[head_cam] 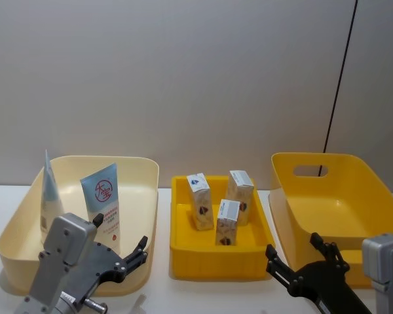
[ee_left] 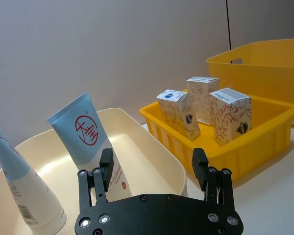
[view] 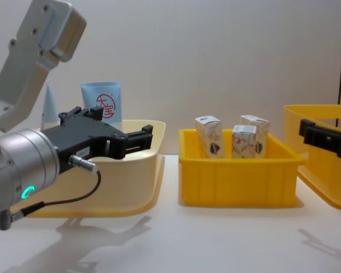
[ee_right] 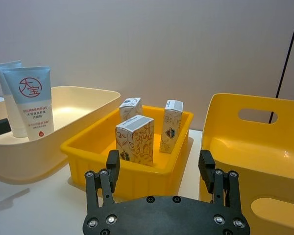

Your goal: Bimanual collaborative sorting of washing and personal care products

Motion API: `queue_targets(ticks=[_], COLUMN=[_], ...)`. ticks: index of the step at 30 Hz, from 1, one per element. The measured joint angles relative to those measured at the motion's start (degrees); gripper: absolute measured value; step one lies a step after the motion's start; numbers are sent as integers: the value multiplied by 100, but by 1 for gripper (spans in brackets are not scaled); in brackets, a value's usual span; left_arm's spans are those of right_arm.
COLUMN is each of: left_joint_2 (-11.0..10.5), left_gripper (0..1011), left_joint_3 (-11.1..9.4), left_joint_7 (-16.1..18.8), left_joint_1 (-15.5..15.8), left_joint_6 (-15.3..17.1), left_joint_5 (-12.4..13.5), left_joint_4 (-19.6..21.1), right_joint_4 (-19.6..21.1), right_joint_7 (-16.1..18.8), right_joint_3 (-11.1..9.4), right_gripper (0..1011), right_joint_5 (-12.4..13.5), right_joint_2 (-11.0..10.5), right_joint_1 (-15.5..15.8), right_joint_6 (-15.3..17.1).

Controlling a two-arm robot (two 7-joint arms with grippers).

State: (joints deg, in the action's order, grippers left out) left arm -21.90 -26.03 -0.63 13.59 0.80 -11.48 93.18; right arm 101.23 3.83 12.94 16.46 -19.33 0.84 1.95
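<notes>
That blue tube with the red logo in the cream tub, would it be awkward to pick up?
Probably a little. The blue tube stands on its narrow end, wide end up, in the cream tub, so a nudge could topple it. It looks like soft, smooth plastic, so it may dent or slip when squeezed.

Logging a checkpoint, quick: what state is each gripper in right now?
Left gripper: open, empty, by the cream basin.
Right gripper: open, empty, in front of the yellow tray.
</notes>
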Motion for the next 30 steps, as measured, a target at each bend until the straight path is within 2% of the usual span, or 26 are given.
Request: queue_targets(ticks=[30], left_joint_2=[0], left_gripper=[1000], left_joint_3=[0], left_joint_7=[0], left_joint_1=[0], left_joint_6=[0], left_joint_5=[0], left_joint_4=[0], right_joint_4=[0], right_joint_7=[0], right_joint_3=[0], right_gripper=[1001], right_joint_5=[0], right_joint_2=[0], right_joint_1=[0], right_joint_6=[0])
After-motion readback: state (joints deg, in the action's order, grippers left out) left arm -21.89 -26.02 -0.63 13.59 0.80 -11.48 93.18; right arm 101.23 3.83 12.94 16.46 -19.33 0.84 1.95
